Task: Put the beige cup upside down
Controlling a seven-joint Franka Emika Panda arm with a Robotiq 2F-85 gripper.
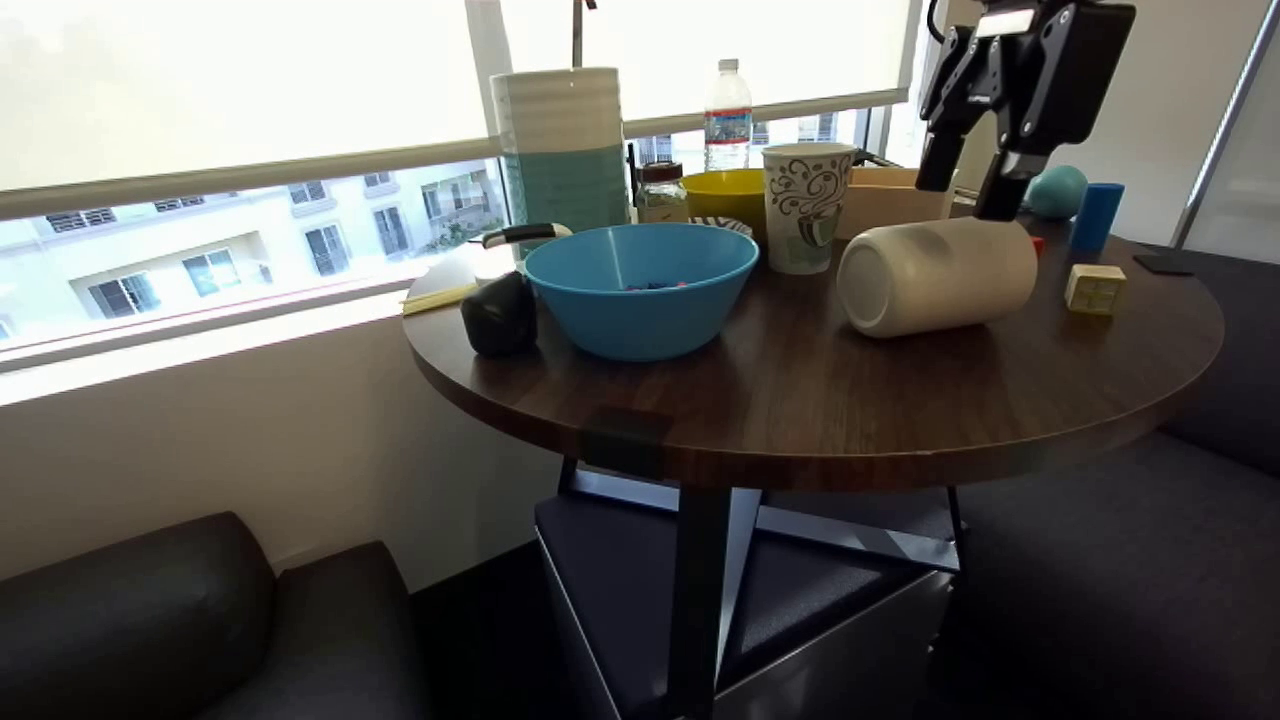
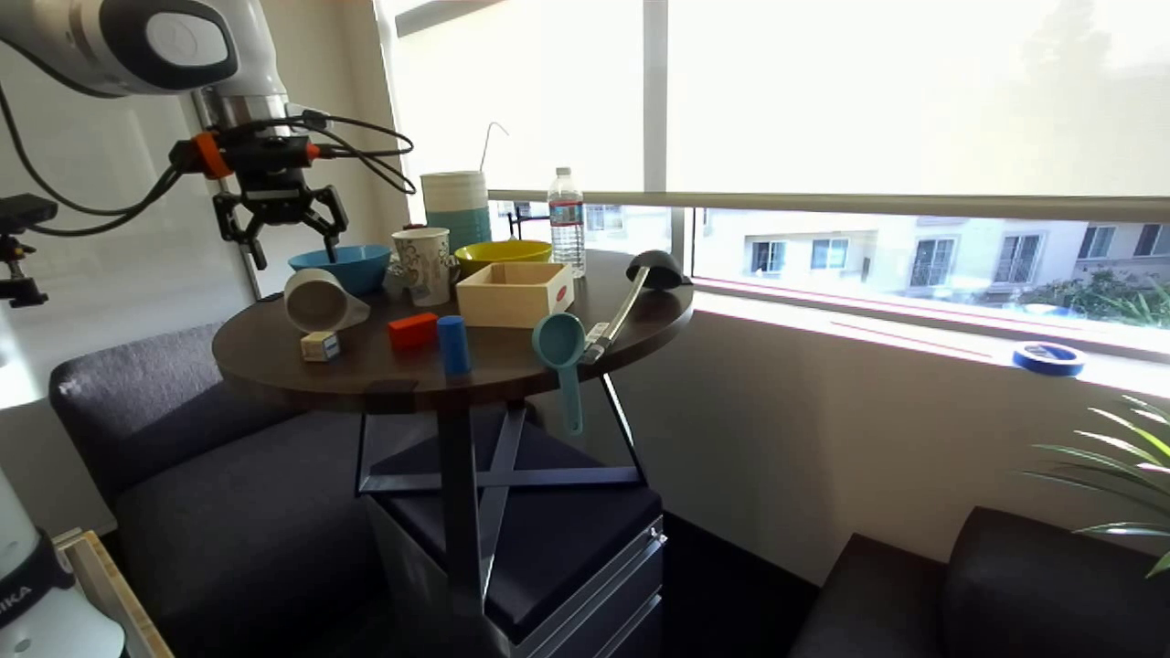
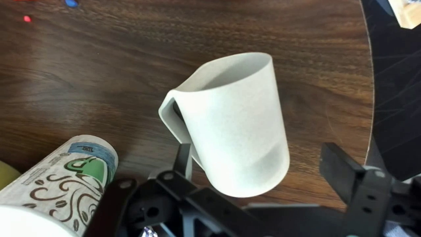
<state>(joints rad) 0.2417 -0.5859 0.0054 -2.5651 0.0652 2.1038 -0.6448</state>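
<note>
The beige cup point(image 1: 938, 278) lies on its side on the round table. Its base faces the camera in that exterior view, and its open mouth faces the camera in an exterior view point(image 2: 315, 302). In the wrist view the cup point(image 3: 236, 131) shows its mouth at the top and its handle on the left. My gripper point(image 1: 968, 188) is open and empty, pointing down above the cup; it also shows in an exterior view point(image 2: 295, 256). In the wrist view the gripper point(image 3: 258, 156) has its fingers spread wider than the cup's body, the left finger overlapping the handle.
A patterned paper cup point(image 1: 808, 205) and a blue bowl point(image 1: 640, 290) stand near the cup. A small wooden block point(image 2: 320, 346), a red block point(image 2: 413, 331), a blue cylinder point(image 2: 453, 345) and a wooden box point(image 2: 503, 297) also sit on the table point(image 1: 800, 400).
</note>
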